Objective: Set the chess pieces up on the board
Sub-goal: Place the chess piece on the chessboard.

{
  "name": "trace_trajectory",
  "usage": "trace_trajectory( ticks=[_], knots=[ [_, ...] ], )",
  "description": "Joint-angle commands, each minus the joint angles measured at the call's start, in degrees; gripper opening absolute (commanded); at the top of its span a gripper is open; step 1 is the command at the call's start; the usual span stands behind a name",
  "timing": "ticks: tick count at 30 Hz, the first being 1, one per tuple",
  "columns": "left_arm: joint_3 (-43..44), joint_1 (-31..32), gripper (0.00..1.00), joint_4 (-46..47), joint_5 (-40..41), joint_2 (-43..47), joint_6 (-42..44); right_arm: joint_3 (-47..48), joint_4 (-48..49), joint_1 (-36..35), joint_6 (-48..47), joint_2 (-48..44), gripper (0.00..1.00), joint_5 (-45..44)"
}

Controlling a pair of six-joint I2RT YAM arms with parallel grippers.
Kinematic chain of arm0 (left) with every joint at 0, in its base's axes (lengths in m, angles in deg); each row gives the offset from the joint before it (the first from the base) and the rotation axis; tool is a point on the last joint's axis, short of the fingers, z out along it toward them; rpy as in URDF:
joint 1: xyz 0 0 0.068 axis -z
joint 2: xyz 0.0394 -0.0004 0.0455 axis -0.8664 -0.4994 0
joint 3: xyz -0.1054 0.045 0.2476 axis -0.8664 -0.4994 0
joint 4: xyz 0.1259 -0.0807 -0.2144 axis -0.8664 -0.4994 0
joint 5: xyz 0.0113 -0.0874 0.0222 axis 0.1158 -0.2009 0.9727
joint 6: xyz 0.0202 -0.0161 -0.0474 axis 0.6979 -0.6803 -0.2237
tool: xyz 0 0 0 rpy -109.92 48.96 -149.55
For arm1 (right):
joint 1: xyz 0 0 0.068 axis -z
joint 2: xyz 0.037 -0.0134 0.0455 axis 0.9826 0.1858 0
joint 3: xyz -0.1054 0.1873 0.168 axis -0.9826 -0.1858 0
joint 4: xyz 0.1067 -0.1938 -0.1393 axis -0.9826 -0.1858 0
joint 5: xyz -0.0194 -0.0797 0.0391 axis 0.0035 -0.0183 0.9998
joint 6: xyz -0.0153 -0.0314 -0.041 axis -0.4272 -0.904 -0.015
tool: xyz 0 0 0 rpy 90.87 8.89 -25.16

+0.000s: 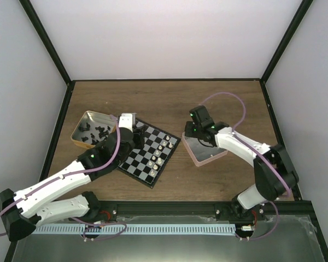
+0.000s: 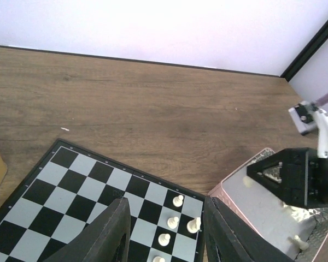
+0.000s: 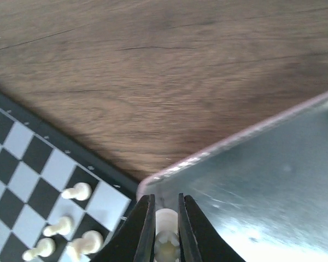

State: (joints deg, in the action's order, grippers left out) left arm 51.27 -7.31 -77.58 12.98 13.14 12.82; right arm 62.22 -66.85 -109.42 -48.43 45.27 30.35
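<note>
- Black-and-pale-grey checked flat square chessboard w/ thin black rim lies on brown wooden table, turned diagonal to the table edges.
- Cream-white plastic chess pieces: a loose double row on the board's right-hand side. Four show close up in right wrist view.
- Black plastic chess pieces: none seen on board. They sit heaped in a gold metal tin just beside the board's left corner.
- Pink square tray w/ shiny metal floor sits near the board's right side, corner to corner with it. A couple of cream pcs lie in it.
- Left gripper hangs over the board's squares near the cream rows. Its fingers are spread wide w/ nothing between.
- Right gripper is at the tray corner nearest the board, fingers clenched on a single cream-white piece. Can't tell if it is lifted off the tray floor.
</note>
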Motion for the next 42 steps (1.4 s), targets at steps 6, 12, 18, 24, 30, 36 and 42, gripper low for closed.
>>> trace_trajectory(
  ticks=[6, 12, 18, 24, 30, 36, 42],
  knots=[
    [-1.51, -0.36, 0.41, 0.13, 2.26, 2.37, -0.83, 9.16, 1.67, -6.37, -1.59, 10.90, 0.07, 1.72],
    [-1.84, -0.42, 0.42, 0.28, 2.36, 2.42, -0.69, 11.68, 0.82, -8.96, -2.52, 15.88, 0.07, 1.44],
    [-2.11, -0.39, 0.42, 0.46, 2.34, 2.06, -0.58, 12.89, -0.33, -10.25, -2.84, 18.24, 0.09, 1.08],
    [-2.30, -0.44, 0.42, 0.60, 2.42, 1.84, -0.50, 13.08, -0.54, -10.39, -3.09, 18.81, 0.13, 1.57],
    [-2.37, -0.44, 0.42, 0.68, 2.36, 1.62, -0.50, 13.27, -0.34, -10.46, -3.50, 18.47, 0.22, 2.30],
    [-2.26, -0.45, 0.42, 0.31, 2.48, 1.95, -0.48, 12.67, -0.10, -10.39, -1.95, 14.73, 0.23, -1.53],
    [-2.36, -0.46, 0.42, 0.15, 2.89, 2.41, -0.45, 7.16, 0.57, -8.98, 2.37, 5.98, 0.24, -12.69]
  ],
)
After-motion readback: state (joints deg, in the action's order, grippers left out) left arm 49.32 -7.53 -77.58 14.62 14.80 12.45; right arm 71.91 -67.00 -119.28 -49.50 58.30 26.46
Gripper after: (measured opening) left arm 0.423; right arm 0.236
